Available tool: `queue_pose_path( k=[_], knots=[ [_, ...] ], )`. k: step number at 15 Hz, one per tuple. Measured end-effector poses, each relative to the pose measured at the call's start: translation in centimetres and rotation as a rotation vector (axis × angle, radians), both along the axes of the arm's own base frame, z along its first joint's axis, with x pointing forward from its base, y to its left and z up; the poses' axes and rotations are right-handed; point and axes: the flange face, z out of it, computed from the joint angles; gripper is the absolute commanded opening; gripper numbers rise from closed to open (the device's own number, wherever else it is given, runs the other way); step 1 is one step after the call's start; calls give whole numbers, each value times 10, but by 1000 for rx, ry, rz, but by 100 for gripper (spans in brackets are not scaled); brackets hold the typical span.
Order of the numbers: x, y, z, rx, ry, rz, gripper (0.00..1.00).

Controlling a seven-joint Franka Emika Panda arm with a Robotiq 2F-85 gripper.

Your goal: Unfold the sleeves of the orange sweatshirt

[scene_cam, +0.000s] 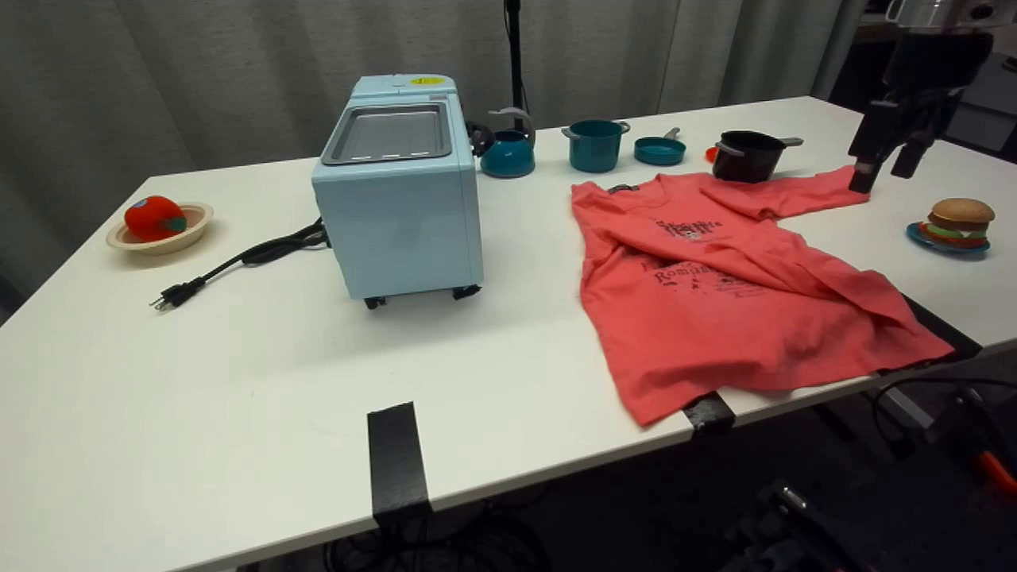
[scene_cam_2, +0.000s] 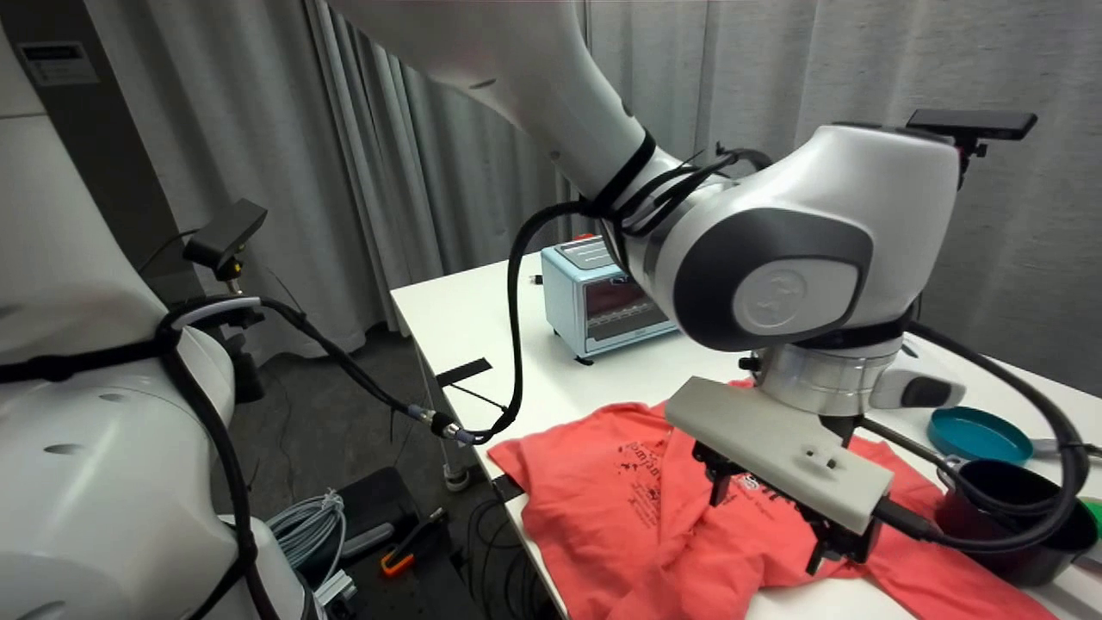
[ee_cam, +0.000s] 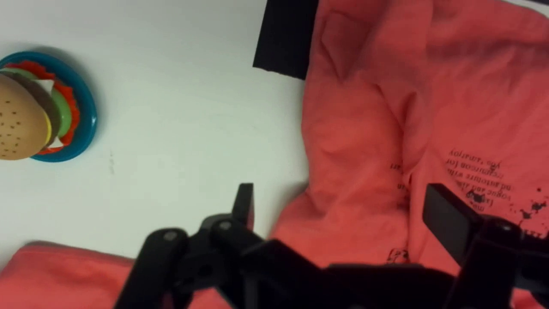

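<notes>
The orange sweatshirt point(scene_cam: 675, 342) lies on the table, print up and wrinkled; it also shows in an exterior view point(scene_cam_2: 594, 508) and the wrist view point(ee_cam: 476, 116). One sleeve point(scene_cam: 818, 195) stretches out past the black pot; its end shows in the wrist view point(ee_cam: 68, 274). A band of cloth crosses the chest diagonally, covering some print; whether it is the other sleeve I cannot tell. My gripper point(scene_cam: 880, 175) is open and empty above the cloth, apart from it; it also shows in an exterior view point(scene_cam_2: 766, 527). In the wrist view its fingers point(ee_cam: 341, 197) straddle the shirt's side edge.
A toy burger on a blue plate point(scene_cam: 957, 226) lies beyond the sleeve. A black pot point(scene_cam: 747, 156), teal pan point(scene_cam: 659, 151), teal pot point(scene_cam: 596, 147) and kettle point(scene_cam: 508, 155) stand behind. The light-blue toaster oven point(scene_cam: 401, 230) is beside the shirt, whose hem reaches the table's edge.
</notes>
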Motion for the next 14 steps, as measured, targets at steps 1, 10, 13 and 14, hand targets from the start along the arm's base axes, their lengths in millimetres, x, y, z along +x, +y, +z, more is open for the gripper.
queue_pose_path(
  k=[1,10,13,14],
  knots=[
    [-4,8,-5,7,12,25,100],
    [-20,67,-41,23,39,158,100],
    [-20,72,-44,21,37,168,100],
    [-20,72,-44,22,38,167,100]
  ],
)
